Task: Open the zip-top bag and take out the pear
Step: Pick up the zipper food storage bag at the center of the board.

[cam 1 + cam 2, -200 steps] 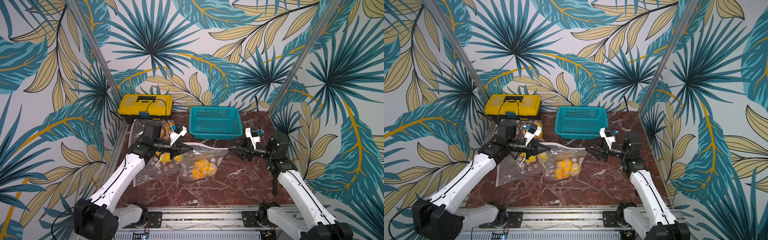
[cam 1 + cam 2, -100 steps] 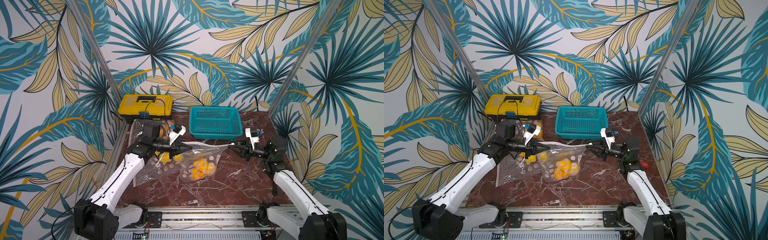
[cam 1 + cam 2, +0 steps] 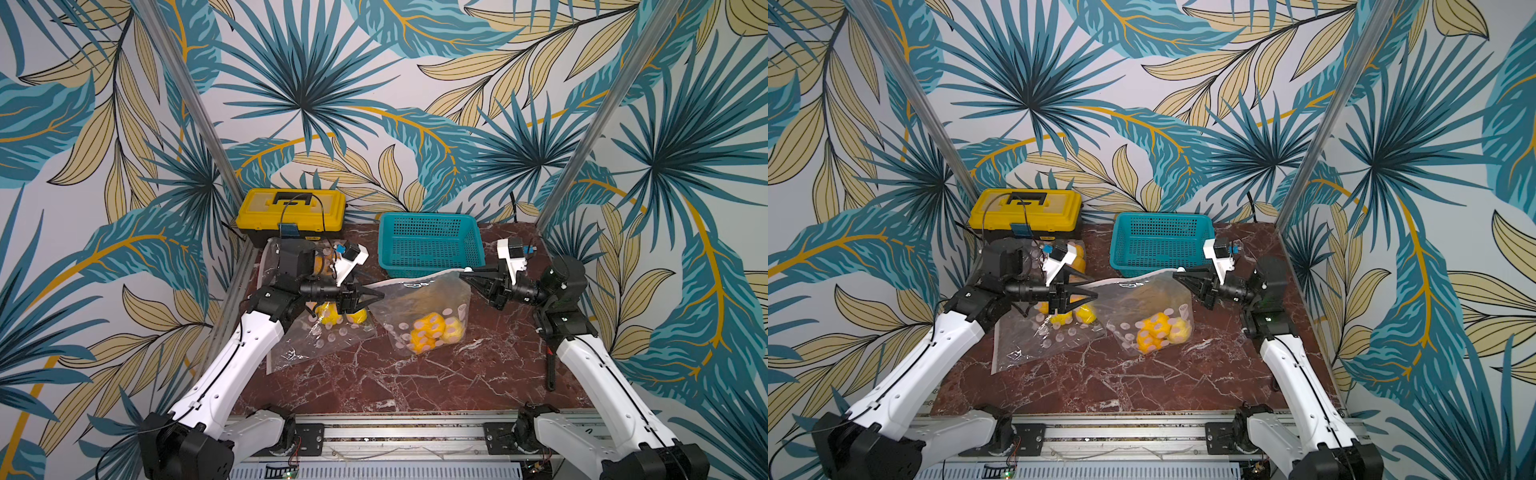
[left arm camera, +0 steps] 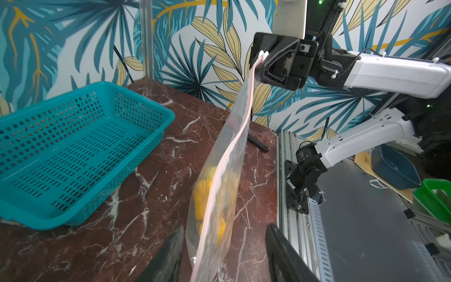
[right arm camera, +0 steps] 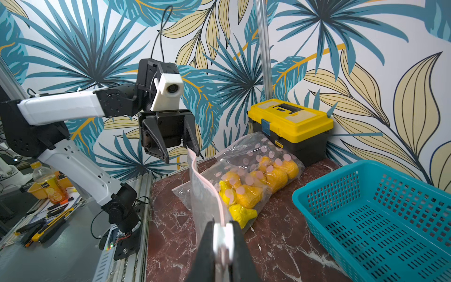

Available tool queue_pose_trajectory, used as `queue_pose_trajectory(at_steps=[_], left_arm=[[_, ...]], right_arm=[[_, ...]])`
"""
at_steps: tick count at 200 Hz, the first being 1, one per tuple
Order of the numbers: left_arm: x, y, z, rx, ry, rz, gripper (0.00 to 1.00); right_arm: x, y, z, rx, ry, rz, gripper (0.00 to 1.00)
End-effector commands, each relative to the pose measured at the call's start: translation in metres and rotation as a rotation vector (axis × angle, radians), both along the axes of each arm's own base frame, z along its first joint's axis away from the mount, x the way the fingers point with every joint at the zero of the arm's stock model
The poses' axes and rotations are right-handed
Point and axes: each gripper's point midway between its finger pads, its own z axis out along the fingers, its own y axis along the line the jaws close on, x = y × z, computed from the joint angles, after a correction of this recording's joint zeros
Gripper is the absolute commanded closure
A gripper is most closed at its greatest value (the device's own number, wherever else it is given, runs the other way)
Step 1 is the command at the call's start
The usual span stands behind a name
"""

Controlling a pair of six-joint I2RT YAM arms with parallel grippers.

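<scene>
The clear zip-top bag (image 3: 419, 297) (image 3: 1138, 297) hangs stretched between my two grippers, its bottom resting on the marble table. Yellow fruit (image 3: 432, 332) (image 4: 206, 190) lies in its bottom; I cannot pick out the pear among it. My right gripper (image 3: 464, 273) (image 5: 222, 234) is shut on the white slider (image 5: 222, 240) at the bag's right top corner. My left gripper (image 3: 376, 296) (image 4: 224, 244) stands open, and the bag's left corner with its pink zip strip (image 4: 231, 151) passes loosely between its fingers.
A second spotted bag of yellow fruit (image 3: 328, 332) (image 5: 258, 180) lies under my left arm. Behind stand a yellow toolbox (image 3: 291, 208) and an empty teal basket (image 3: 428, 245) (image 4: 73, 151). A black tool (image 3: 552, 370) lies by the table's right edge.
My right gripper has moved in to the bag's right top corner and shut on the slider. My left gripper, shut on the bag's left corner before, has opened.
</scene>
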Motion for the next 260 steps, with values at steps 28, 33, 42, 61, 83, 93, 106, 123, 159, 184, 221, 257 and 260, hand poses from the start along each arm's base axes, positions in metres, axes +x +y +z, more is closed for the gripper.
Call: queue_pose_trajectory(at_steps=[28, 33, 42, 61, 83, 93, 106, 123, 159, 184, 221, 257, 260], left_arm=[[-0.003, -0.006, 0.067, -0.048, -0.144, 0.022, 0.28], [-0.004, -0.010, 0.071, -0.050, -0.151, 0.011, 0.27], [-0.007, -0.020, 0.077, -0.049, -0.167, -0.011, 0.26], [-0.009, -0.041, 0.081, -0.044, -0.173, -0.052, 0.26], [-0.011, -0.062, 0.079, -0.043, -0.147, -0.108, 0.26], [-0.015, -0.072, 0.078, -0.043, -0.139, -0.141, 0.26], [-0.021, -0.083, 0.075, -0.040, -0.127, -0.194, 0.26], [-0.032, -0.093, 0.070, -0.043, -0.100, -0.273, 0.26], [-0.041, -0.099, 0.051, -0.032, -0.028, -0.364, 0.31], [-0.045, -0.100, 0.039, -0.025, -0.008, -0.395, 0.44], [-0.040, -0.102, 0.029, -0.011, 0.001, -0.393, 0.64], [-0.037, -0.105, 0.030, -0.009, -0.007, -0.391, 0.76], [-0.036, -0.105, 0.031, -0.008, -0.009, -0.387, 0.76]], right_arm=[[-0.007, 0.010, 0.000, -0.051, 0.050, -0.004, 1.00], [-0.007, 0.011, 0.001, -0.053, 0.051, -0.003, 1.00], [-0.008, 0.013, 0.001, -0.058, 0.054, -0.001, 1.00], [-0.009, 0.017, 0.002, -0.066, 0.064, 0.000, 1.00], [-0.011, 0.024, 0.001, -0.081, 0.082, 0.019, 1.00], [-0.013, 0.028, 0.001, -0.091, 0.084, 0.029, 1.00], [-0.016, 0.032, 0.001, -0.103, 0.081, 0.037, 1.00], [-0.017, 0.036, 0.002, -0.113, 0.078, 0.045, 1.00], [-0.020, 0.041, 0.006, -0.128, 0.066, 0.055, 1.00], [-0.021, 0.044, 0.009, -0.127, 0.056, 0.064, 1.00], [-0.025, 0.047, 0.005, -0.136, 0.089, 0.086, 0.98], [-0.027, 0.050, 0.009, -0.135, 0.082, 0.099, 0.98], [-0.027, 0.051, 0.009, -0.135, 0.083, 0.104, 0.98]])
